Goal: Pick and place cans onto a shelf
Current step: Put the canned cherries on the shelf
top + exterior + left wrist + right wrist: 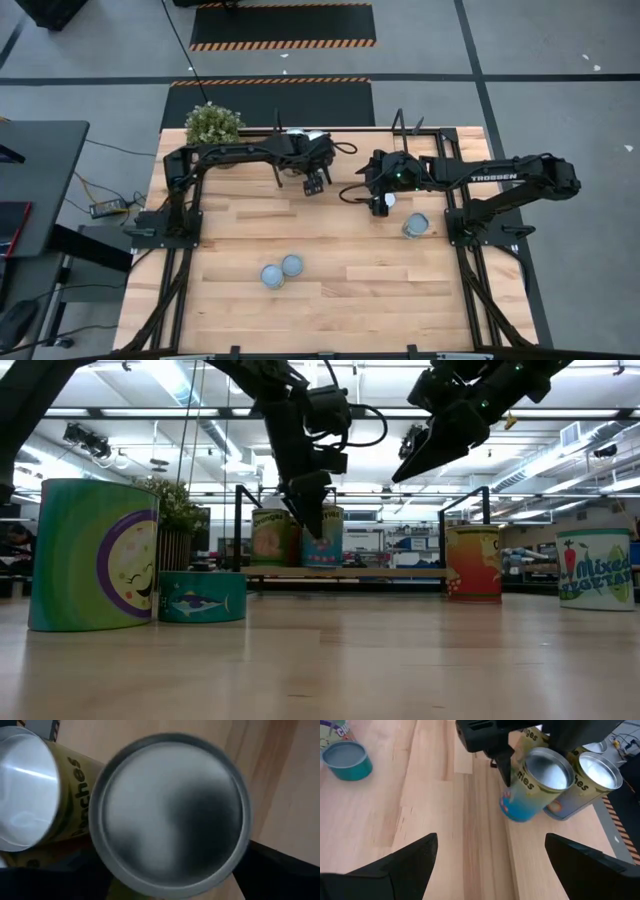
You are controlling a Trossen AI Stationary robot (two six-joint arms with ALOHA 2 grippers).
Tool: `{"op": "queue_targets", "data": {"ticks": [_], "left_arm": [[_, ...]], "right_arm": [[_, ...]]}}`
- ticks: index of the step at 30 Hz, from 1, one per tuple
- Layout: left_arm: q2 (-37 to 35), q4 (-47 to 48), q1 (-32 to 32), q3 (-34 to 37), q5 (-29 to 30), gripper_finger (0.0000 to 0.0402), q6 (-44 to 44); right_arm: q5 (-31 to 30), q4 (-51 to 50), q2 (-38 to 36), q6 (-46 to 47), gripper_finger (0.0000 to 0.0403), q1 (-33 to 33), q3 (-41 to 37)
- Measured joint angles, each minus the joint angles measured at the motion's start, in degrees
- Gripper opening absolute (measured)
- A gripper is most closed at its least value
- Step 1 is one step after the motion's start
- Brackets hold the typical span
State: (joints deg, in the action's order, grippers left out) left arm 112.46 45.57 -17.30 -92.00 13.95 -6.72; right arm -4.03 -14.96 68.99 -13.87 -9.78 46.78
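Note:
My left gripper [315, 183] is at the shelf, shut on a blue-labelled can [532, 790] that stands on the light wooden shelf board [380, 573]. The can's silver top fills the left wrist view [170, 815]. A yellow-labelled can [595, 780] stands beside it on the board, on the side toward the table's left edge [268, 538]. My right gripper [380, 203] hangs open and empty above the table, right of the left gripper and well above the cans [415, 460]. My left gripper comes at the blue-labelled can from above, fingers pointing down, one on each side of its wall near the top rim [516, 780]. One finger [502, 765] shows against the label; the other is hidden behind the can. The can stands upright on the shelf board.
Loose cans stand on the table: a tall one [90, 555] and a flat teal one [203, 597] left of centre, an orange one [473, 563] and a "Mixed Vegetables" one [415, 225] on the right. A potted plant [212, 122] stands at the far left.

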Motion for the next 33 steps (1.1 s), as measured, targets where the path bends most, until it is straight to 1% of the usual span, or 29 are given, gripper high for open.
{"op": "queue_targets", "data": {"ticks": [5,7,12,15,19,24,26,28,33], "left_arm": [[0.02,1.02,0.45,-3.33,1.85,0.0354,-0.04],[0.02,1.65,0.48,-4.32,3.43,0.0354,-0.04],[0.02,2.76,0.50,-4.75,6.54,0.0354,0.39],[-0.13,4.49,0.98,-4.75,8.02,0.0354,1.44],[-1.47,6.68,2.72,-4.80,7.90,0.0354,1.59],[-4.47,8.67,5.71,-4.84,7.77,0.0354,1.63],[-6.20,9.75,6.93,-4.86,8.34,0.0351,2.01],[-8.37,11.27,7.91,-4.84,8.26,0.0343,2.45],[-13.46,12.22,10.12,-4.84,6.32,0.0318,3.23]], "right_arm": [[0.50,0.10,0.00,-0.15,0.0377,-0.02,0.00],[0.66,0.11,0.00,-0.10,0.0377,0.00,0.00],[0.63,0.15,0.00,0.00,0.0377,0.11,0.00],[-0.83,1.05,0.02,-0.19,0.0377,0.10,0.00],[-1.12,5.42,1.42,-0.22,0.0377,-0.98,0.02],[-0.94,13.73,7.32,-1.25,0.0377,-2.70,0.05],[-2.40,17.22,10.35,-2.33,0.0377,-3.62,0.01],[-5.69,20.06,12.93,-3.86,0.0377,-4.81,0.02],[-11.29,25.57,17.59,-6.22,0.0377,-8.34,0.04]]}}
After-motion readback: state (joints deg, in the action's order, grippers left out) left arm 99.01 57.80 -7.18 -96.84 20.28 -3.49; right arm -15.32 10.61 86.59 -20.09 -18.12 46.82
